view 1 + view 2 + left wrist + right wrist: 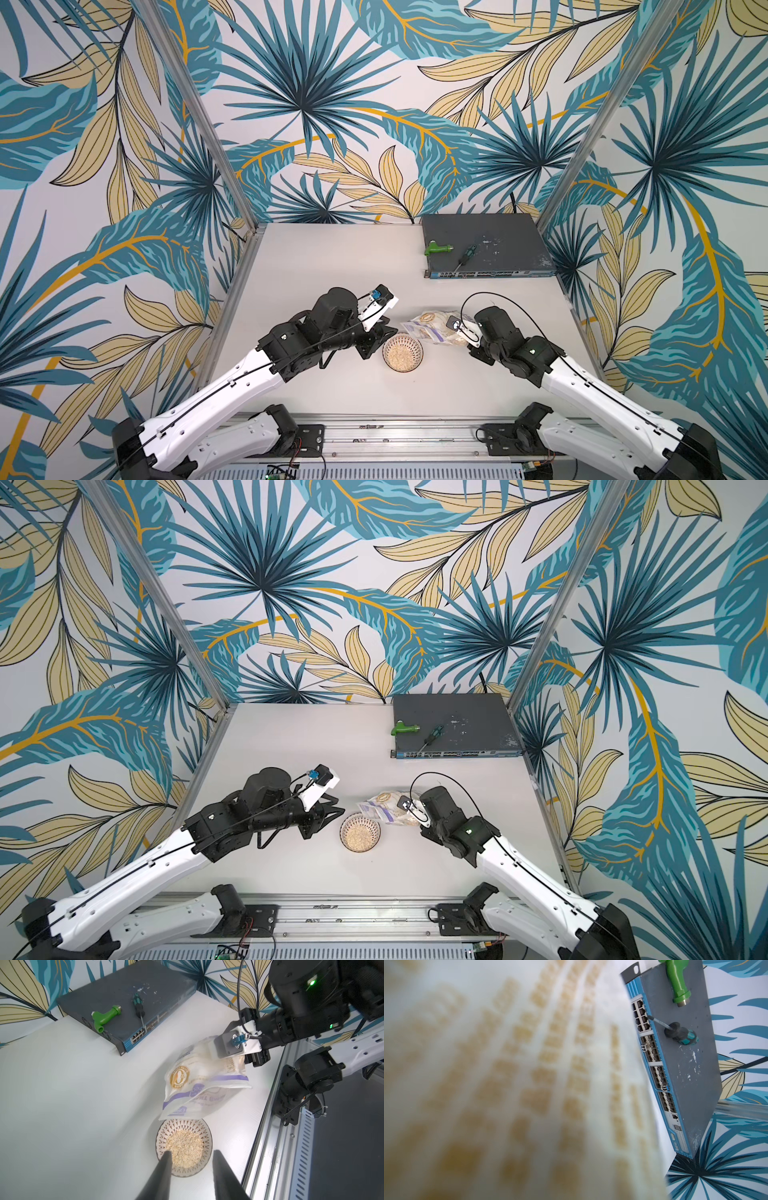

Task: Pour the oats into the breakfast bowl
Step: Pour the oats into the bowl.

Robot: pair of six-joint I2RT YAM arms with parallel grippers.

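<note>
The breakfast bowl [402,352] [360,832] [161,1142], white with a dark lattice pattern, stands on the table and holds a heap of pale oats [185,1148]. The oats bag [428,330] [384,810] [197,1088], with purple-and-white print, hangs tilted from my right gripper [247,1059], which is shut on its upper end. The bag's lower end reaches the bowl's rim. In the right wrist view the blurred bag [508,1084] hides the jaws. My left gripper [192,1152] [380,338] is open and empty, just left of the bowl and above its near rim.
A grey-and-blue network switch [498,237] [128,997] lies at the back right with a green pipe fitting [436,248] and a screwdriver [465,257] on top. An aluminium rail [395,432] runs along the table's front edge. Patterned walls close in three sides.
</note>
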